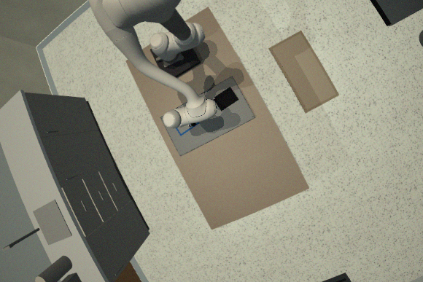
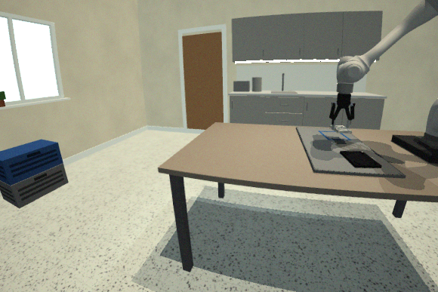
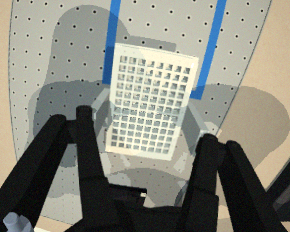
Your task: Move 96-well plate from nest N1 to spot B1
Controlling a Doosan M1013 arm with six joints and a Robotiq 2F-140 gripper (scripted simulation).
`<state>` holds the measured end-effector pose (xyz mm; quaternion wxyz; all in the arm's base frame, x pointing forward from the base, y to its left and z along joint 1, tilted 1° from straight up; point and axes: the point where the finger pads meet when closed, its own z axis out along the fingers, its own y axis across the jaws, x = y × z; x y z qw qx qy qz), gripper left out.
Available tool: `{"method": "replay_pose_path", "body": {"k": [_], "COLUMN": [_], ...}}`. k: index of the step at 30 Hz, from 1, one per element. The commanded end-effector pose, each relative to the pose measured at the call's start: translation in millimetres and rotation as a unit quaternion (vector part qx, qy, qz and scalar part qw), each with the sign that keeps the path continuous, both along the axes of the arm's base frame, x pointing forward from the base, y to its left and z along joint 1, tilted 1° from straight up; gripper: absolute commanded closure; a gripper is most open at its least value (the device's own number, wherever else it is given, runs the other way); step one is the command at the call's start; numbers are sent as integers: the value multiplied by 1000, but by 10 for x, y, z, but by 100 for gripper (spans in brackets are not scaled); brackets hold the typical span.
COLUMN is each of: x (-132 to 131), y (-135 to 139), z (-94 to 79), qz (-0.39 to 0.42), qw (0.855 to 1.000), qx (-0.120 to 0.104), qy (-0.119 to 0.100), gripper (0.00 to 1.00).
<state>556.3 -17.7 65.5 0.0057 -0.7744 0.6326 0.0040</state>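
The white 96-well plate (image 3: 150,101) is held between the black fingers of my gripper (image 3: 146,106), right way up and level, above the grey perforated deck (image 3: 156,27). Its far end overlaps the near edge of the blue taped outline B1 (image 3: 165,30); most of the plate lies outside the outline. In the side view the plate (image 2: 340,127) hangs just above the outline (image 2: 334,135) under the gripper (image 2: 342,116). The black plate nest N1 (image 2: 360,159) stands empty nearer the camera, and shows as a black square in the top view (image 1: 226,98). The arm's wrist (image 1: 189,115) hides the plate from above.
The grey deck lies on a brown table (image 1: 219,126). The robot's black base (image 1: 177,62) stands at the table's far end. A brown box (image 1: 303,71) lies on the floor beside the table. Kitchen cabinets (image 2: 306,108) line the back wall.
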Motion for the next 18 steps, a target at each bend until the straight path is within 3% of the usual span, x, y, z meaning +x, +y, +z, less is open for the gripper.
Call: {"method": "replay_pose_path", "body": {"k": [1,18], "x": [12,69], "y": [-102,-598], "z": [-4,-26], "qz": [0,0], "qw": [1000,1000], "qx": [0,0], "qy": [0,0], "gripper": [100,100]}}
